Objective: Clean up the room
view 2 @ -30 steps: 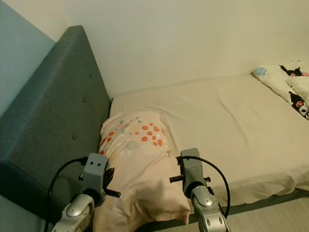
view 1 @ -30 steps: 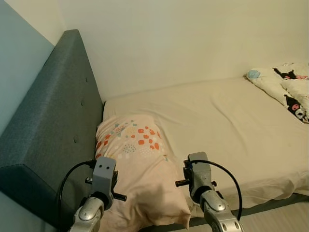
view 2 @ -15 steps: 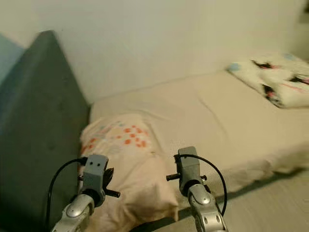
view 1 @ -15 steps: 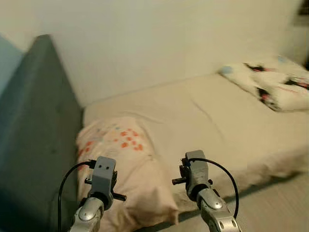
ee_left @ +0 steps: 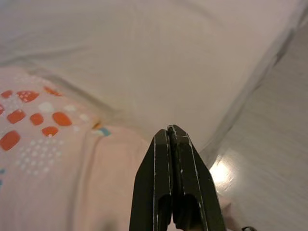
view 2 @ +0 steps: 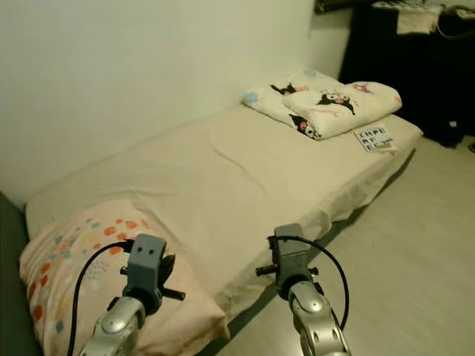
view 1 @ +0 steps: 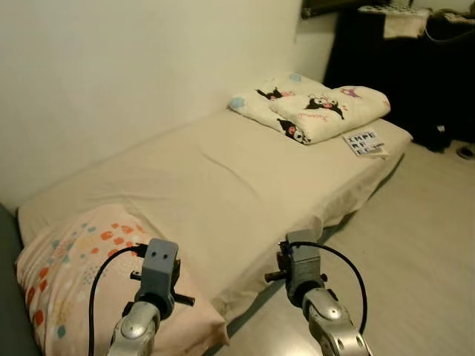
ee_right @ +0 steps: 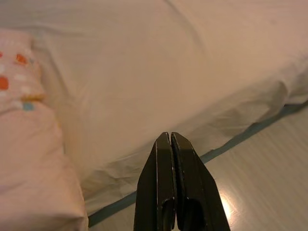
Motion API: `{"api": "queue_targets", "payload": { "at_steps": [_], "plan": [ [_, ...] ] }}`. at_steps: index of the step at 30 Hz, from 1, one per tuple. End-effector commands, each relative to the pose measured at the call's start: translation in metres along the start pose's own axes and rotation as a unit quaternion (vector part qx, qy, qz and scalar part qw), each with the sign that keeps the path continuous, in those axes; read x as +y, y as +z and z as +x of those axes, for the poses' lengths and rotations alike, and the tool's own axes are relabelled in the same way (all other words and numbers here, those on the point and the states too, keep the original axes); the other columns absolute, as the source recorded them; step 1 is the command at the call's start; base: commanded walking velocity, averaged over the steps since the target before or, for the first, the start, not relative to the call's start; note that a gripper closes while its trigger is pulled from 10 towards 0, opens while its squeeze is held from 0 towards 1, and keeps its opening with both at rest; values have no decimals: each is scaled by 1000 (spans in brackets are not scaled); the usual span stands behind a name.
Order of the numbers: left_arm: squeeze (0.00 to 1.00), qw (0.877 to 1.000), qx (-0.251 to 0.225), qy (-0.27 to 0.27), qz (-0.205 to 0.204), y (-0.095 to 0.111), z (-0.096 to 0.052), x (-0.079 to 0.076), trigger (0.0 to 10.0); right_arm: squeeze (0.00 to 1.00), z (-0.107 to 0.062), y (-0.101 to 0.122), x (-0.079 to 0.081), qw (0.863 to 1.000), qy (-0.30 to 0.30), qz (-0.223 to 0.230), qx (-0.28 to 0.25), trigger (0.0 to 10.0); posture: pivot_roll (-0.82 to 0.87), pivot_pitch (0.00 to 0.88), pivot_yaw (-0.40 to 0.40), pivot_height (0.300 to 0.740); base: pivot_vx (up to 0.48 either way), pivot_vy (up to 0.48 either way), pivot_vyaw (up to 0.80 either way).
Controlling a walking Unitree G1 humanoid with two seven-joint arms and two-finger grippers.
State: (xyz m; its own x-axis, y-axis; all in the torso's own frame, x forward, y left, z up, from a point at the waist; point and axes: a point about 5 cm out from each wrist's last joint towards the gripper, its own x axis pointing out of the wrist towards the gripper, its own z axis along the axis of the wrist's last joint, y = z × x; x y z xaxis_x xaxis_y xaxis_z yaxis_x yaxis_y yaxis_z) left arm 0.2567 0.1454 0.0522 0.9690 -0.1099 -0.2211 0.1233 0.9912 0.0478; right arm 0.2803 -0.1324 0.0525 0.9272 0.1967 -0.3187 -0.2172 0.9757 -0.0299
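A low bed with a cream sheet (view 1: 223, 178) runs from near left to far right. A pink pillow with orange spots (view 1: 82, 274) lies at its near end. A folded white quilt with cartoon prints (view 1: 312, 111) sits at the far end, with a small printed booklet (view 1: 365, 142) beside it. My left gripper (ee_left: 169, 134) is shut and empty, held over the pillow's edge. My right gripper (ee_right: 170, 137) is shut and empty, held over the bed's near side edge.
Light wood floor (view 1: 415, 252) opens to the right of the bed. Dark furniture (view 1: 401, 67) stands at the far right with cloth and cables on top. A plain wall (view 1: 133, 74) runs behind the bed. A dark object (view 1: 466, 152) lies on the floor at far right.
The camera has swung right: the grey headboard has almost left the picture and the quilt, booklet, floor and dark furniture have come in. Both arms hold the same pose.
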Motion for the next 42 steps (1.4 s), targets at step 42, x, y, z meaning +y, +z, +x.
{"api": "queue_targets", "payload": {
  "at_steps": [42],
  "plan": [
    [0,999,-42,10,-19,16,3,4,10000,0,-1,1,-7,999,-32,4,-7,10000,-55,88,63,740,0,0,-800]
  ]
}}
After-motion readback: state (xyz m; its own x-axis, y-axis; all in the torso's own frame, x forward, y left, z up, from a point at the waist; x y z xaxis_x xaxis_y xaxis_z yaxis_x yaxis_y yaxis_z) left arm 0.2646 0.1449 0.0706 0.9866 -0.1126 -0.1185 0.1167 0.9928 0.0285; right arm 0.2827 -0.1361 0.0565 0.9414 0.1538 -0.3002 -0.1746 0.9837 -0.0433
